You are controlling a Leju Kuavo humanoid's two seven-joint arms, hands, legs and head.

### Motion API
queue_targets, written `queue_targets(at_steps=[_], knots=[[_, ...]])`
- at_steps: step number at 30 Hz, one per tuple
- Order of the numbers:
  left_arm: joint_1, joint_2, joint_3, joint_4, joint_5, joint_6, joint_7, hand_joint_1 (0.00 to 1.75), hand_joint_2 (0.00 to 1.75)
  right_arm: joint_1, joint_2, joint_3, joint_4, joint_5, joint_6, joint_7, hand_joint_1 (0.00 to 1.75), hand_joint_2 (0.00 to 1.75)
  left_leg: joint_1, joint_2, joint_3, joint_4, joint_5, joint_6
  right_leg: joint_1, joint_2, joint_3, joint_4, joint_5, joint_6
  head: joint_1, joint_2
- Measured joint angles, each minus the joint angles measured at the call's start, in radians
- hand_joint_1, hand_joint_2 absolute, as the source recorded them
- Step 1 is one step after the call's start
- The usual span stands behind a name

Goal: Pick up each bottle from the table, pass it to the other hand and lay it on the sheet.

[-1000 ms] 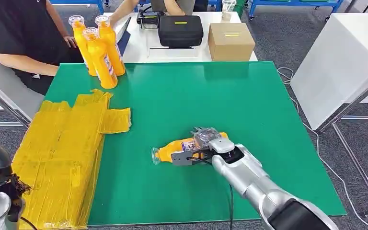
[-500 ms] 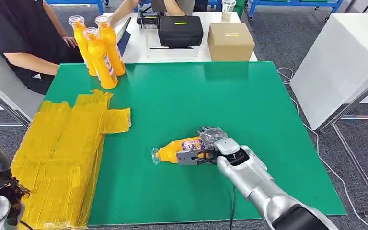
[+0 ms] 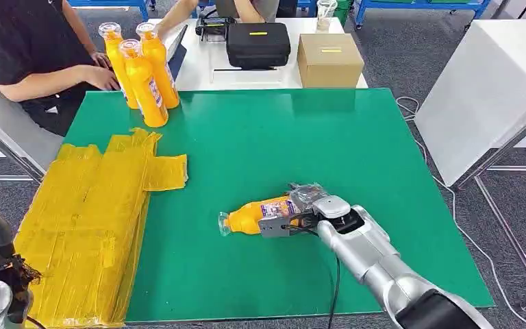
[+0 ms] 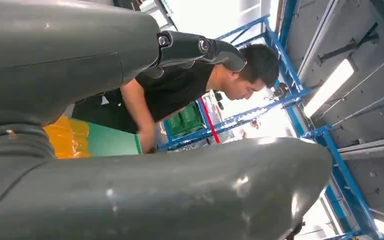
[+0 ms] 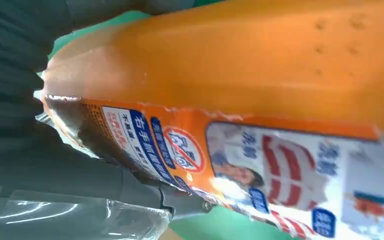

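Since a second ago our right hand (image 3: 306, 209) has slid a little toward our right along the lying orange plastic bottle with the printed label (image 3: 260, 214), which has stayed in place on the green table top (image 3: 301, 130). The bottle now appears to lie on the table under the hand.

Our right hand is wrapped around the bottle's wide lower half, fingers over the far side and thumb on the near side; in the right wrist view the bottle's base end is toward the grey palm. The clear cap end (image 3: 223, 223) sticks out away from the hand, toward the yellow taped sheet (image 3: 89, 212) far off on the hand's cap side.

We judge the step in hand to be the lift before the pass. To do it well we would raise the bottle level and keep the grasp on the base half, so the neck stays free for the other hand. Tilting could let the smooth body slip.

Our left hand (image 4: 130, 125) is held up by our side, well apart from the bottle; whether its fingers are spread or curled we cannot tell.

Three more upright orange bottles (image 3: 140, 72) wait at the far corner beyond the sheet, next to a seated person (image 3: 34, 48).
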Motion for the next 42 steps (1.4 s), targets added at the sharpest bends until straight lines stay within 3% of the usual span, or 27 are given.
queue_targets(at_steps=[13, 22, 25, 26, 29, 32, 42], knots=[[0.034, 0.002, 0.027, -0.015, 0.025, 0.008, -0.018, 0.00, 0.00, -0.060, -0.026, 0.046, 0.064, -0.061, -0.002, -0.043, 1.75, 1.75, 0.000, -0.001, 0.000, 0.000, 0.000, 0.000, 0.000, -0.001, 0.001, 0.000, 0.000, 0.000, 0.000, 0.000], [0.095, 0.004, 0.046, -0.056, 0.037, -0.010, -0.015, 0.00, 0.00, -0.061, -0.063, 0.049, 0.022, -0.247, 0.016, -0.033, 1.75, 1.75, 0.000, -0.001, -0.003, 0.000, 0.000, 0.000, 0.000, -0.001, -0.002, 0.000, 0.000, 0.001, 0.000, 0.000], [0.116, 0.004, 0.051, -0.070, 0.074, -0.056, -0.001, 0.00, 0.00, -0.043, -0.083, 0.034, -0.042, -0.415, 0.022, -0.045, 1.75, 1.75, 0.000, -0.001, -0.005, 0.000, 0.000, 0.000, 0.000, -0.001, -0.003, 0.001, 0.000, 0.001, 0.000, 0.000], [0.131, 0.004, 0.051, -0.078, 0.099, -0.086, 0.006, 0.00, 1.75, -0.022, -0.092, 0.022, -0.087, -0.510, 0.024, -0.047, 1.75, 1.75, 0.000, -0.001, -0.007, 0.000, 0.000, 0.000, 0.000, -0.001, -0.004, 0.001, 0.000, 0.001, 0.000, 0.000], [0.178, 0.002, 0.049, -0.100, 0.210, -0.198, 0.018, 0.00, 1.75, 0.025, -0.105, -0.033, -0.234, -0.761, 0.013, -0.041, 1.75, 1.75, 0.000, 0.001, -0.012, 0.000, 0.000, 0.000, 0.000, 0.000, -0.010, 0.001, 0.001, 0.000, 0.000, 0.000], [0.216, -0.002, 0.026, -0.115, 0.305, -0.284, 0.023, 0.00, 1.75, 0.068, -0.105, -0.071, -0.382, -0.902, -0.065, -0.034, 1.75, 1.75, 0.000, 0.001, -0.013, 0.000, 0.000, 0.000, 0.000, 0.001, -0.013, 0.001, 0.001, 0.000, 0.000, 0.000], [0.251, -0.006, -0.036, -0.127, 0.351, -0.309, 0.014, 0.00, 1.75, 0.146, -0.104, -0.078, -0.532, -0.960, -0.171, -0.059, 1.75, 1.75, 0.001, -0.002, -0.016, 0.000, 0.000, 0.000, 0.001, -0.002, -0.014, 0.001, -0.001, 0.002, 0.000, 0.000]])
